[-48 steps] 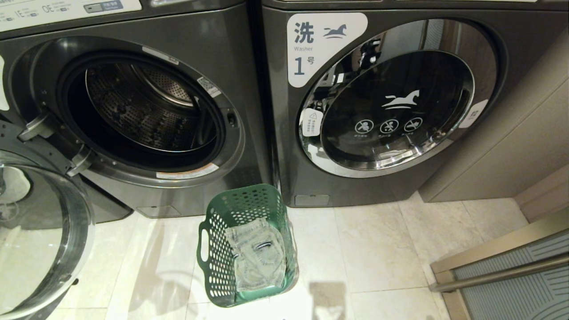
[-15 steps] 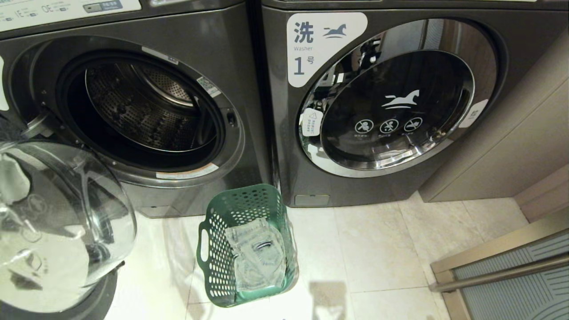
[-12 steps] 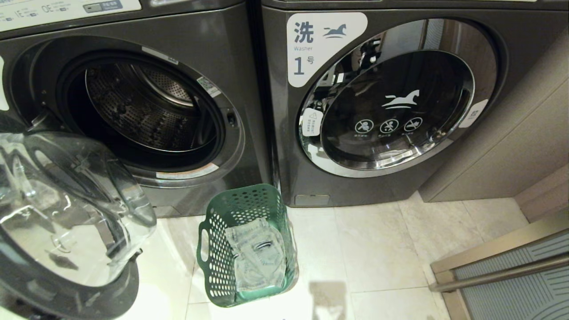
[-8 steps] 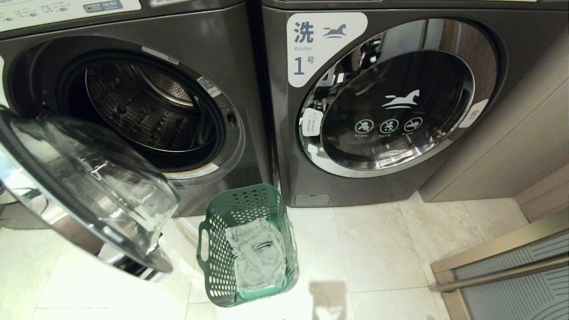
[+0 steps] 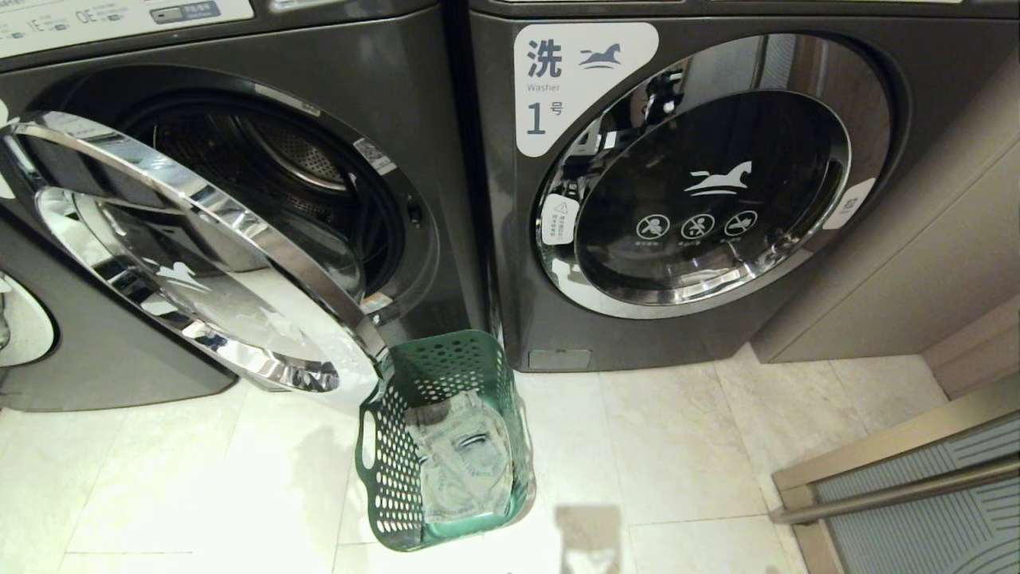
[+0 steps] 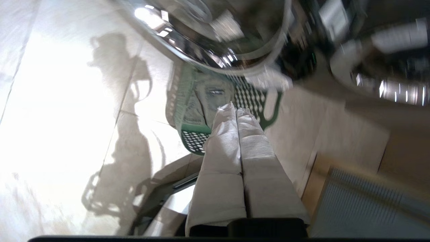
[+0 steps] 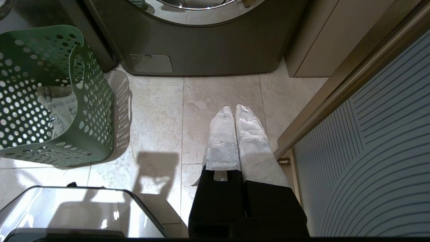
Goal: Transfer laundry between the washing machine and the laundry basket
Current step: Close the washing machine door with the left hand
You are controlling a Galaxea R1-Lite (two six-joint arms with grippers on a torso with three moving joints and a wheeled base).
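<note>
Head view: perforated green laundry basket [image 5: 382, 470]

Bright overhead light, glare off the floor [image 5: 159, 494].
We see motion blur in left wrist view; head and right wrist views sharp, hard shadows on tiles.

Head looks down at washers, wrists near floor, all share laundry basket [image 5: 442, 446].

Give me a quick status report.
Left hand and right hand shut, empty. Pale grey-green garment in green perforated plastic basket. Chrome-ringed washer door half-open, edge over the basket.
</note>
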